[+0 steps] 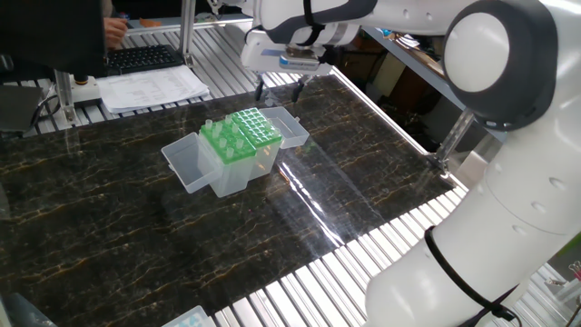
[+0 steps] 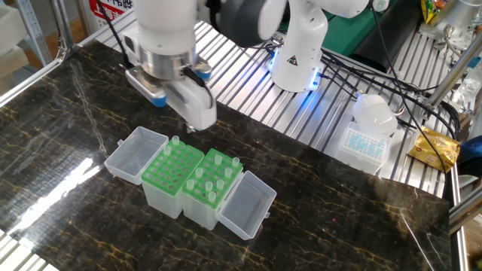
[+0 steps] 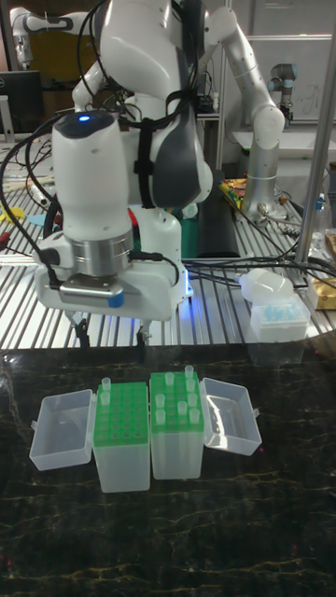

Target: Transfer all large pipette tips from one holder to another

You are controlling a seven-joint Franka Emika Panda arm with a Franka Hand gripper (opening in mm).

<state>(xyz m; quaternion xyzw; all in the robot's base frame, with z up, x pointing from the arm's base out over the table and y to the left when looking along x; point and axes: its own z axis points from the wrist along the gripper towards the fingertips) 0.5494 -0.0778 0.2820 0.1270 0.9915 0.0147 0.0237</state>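
Holders: two, side by side, touching, on table.
Lids: hinged outward.
Large pipette tips: mostly in one holder.
Gripper: above, behind holders.
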